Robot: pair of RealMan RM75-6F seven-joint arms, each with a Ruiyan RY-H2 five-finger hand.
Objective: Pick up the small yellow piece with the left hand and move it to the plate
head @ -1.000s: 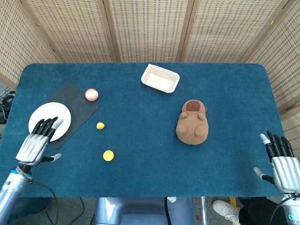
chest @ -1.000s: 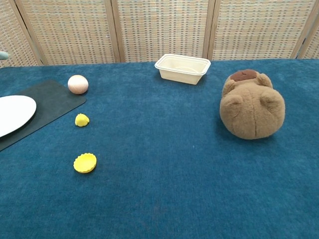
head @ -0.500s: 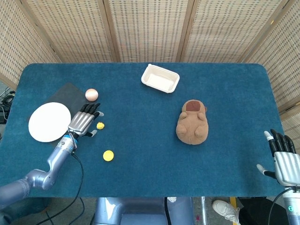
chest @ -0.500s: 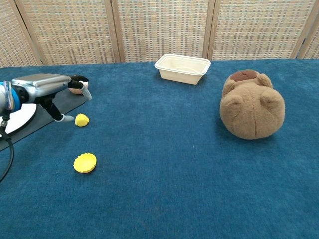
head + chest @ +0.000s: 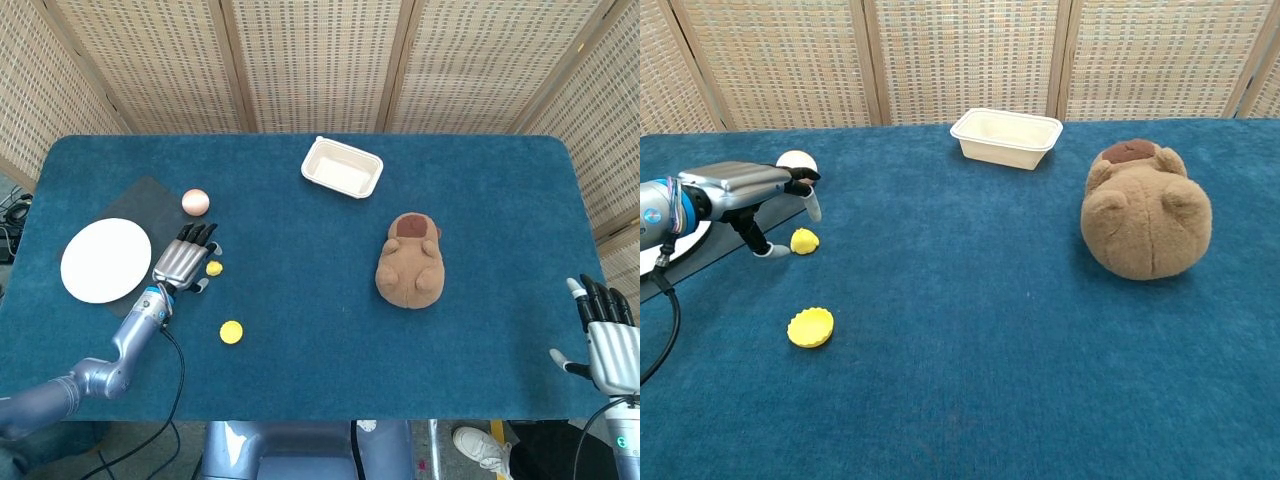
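Observation:
The small yellow piece point(image 5: 214, 267) point(image 5: 804, 240) lies on the blue cloth just right of the dark mat. My left hand point(image 5: 183, 260) point(image 5: 750, 190) hovers flat beside it on its left, fingers bent downward and apart, holding nothing; its thumb point(image 5: 764, 247) hangs down close to the piece. The white plate point(image 5: 105, 260) rests on the dark mat point(image 5: 170, 215) to the left of the hand. My right hand point(image 5: 606, 340) stays open at the table's front right corner, far from everything.
A larger yellow cup-shaped piece point(image 5: 231, 332) point(image 5: 811, 327) lies nearer the front edge. A pinkish ball point(image 5: 195, 201) sits behind the left hand. A cream tray point(image 5: 342, 168) stands at the back centre and a brown plush toy point(image 5: 410, 260) at the right.
My left hand swung from over the plate rightward to the small yellow piece, then settled much lower beside it. The right hand barely moved.

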